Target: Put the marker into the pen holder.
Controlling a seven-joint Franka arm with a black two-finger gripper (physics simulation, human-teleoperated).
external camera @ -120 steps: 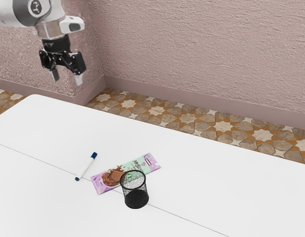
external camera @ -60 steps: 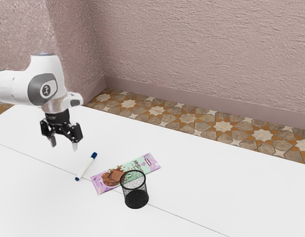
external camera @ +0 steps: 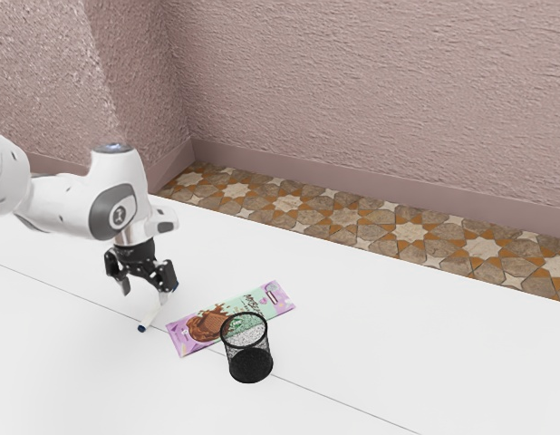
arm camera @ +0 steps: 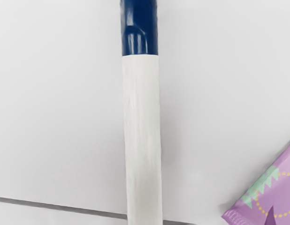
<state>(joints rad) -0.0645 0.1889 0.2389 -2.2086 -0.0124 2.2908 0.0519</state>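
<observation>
end effector [external camera: 145, 292] open, marker [external camera: 152, 317] lying just beneath

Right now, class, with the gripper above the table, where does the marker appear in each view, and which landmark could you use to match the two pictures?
Exterior view: the marker is toward the exterior view's left, under the gripper.
Wrist view: its white barrel and blue cap run through the middle.
Shared landmark: the chocolate bar, whose purple corner is beside the marker.
</observation>
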